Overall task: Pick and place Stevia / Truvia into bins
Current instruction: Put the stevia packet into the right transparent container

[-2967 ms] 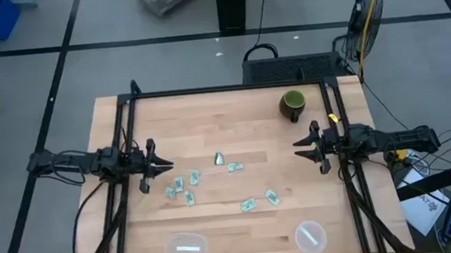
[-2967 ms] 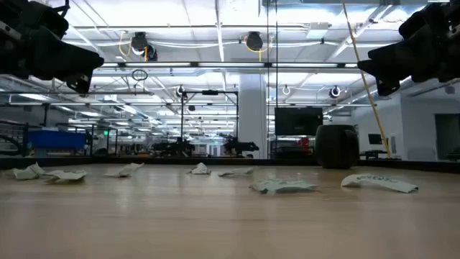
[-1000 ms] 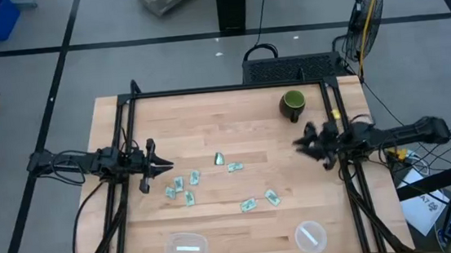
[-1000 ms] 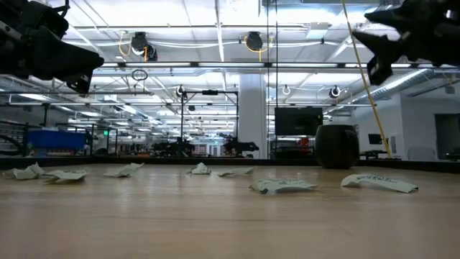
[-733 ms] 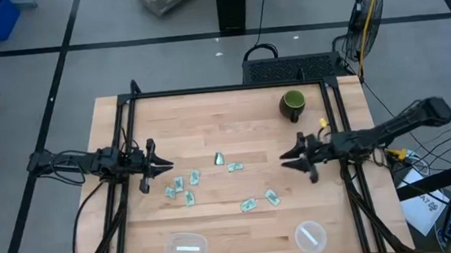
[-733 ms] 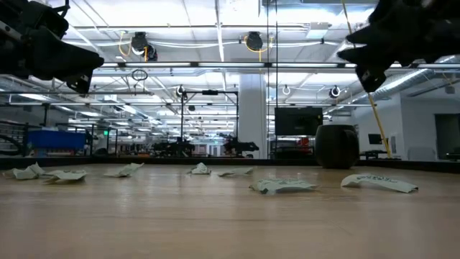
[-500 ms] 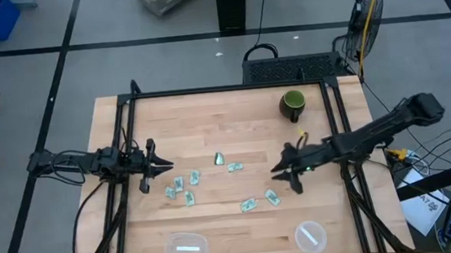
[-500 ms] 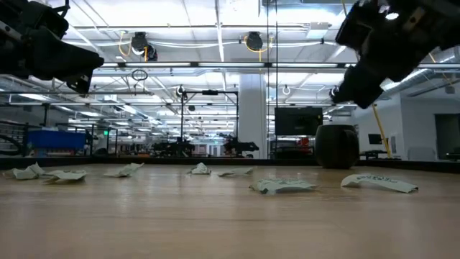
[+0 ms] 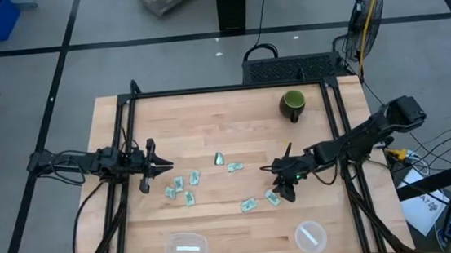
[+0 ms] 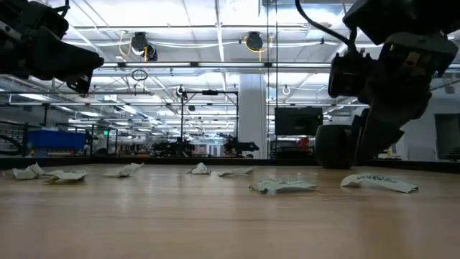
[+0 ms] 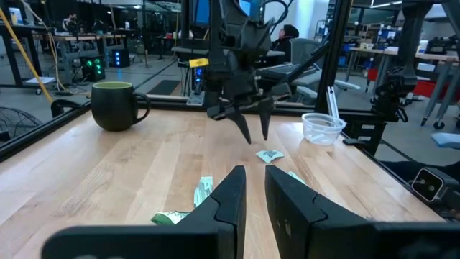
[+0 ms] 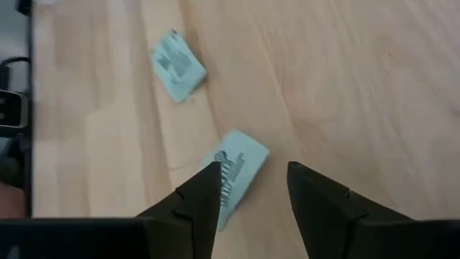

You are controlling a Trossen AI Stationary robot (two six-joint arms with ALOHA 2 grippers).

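Observation:
Several pale green sachets lie flat on the wooden table: a cluster [image 9: 183, 187] at left centre, two [image 9: 227, 162] in the middle, two near my right gripper. My right gripper [image 9: 282, 189] stands open and tipped down, just above the rightmost sachet [image 12: 233, 173], which shows between and ahead of its fingers; the neighbouring sachet [image 12: 177, 66] lies beyond. The rounded-rectangular bin [image 9: 186, 247] and the round bin [image 9: 310, 236] sit at the near edge. My left gripper [image 9: 163, 166] waits level at the left side, its fingers [image 11: 230, 191] a narrow gap apart with nothing between.
A dark green mug [image 9: 292, 103] stands at the far right of the table. Black frame rails [image 9: 126, 151] run along the left and right sides. Bare wood [image 9: 233, 118] lies across the far half and between the sachets and the bins.
My right gripper has swung from the table's right side toward the middle and the near edge, coming down and tipping from level to slanting downward, ending over the rightmost sachet. The sachets have not moved.

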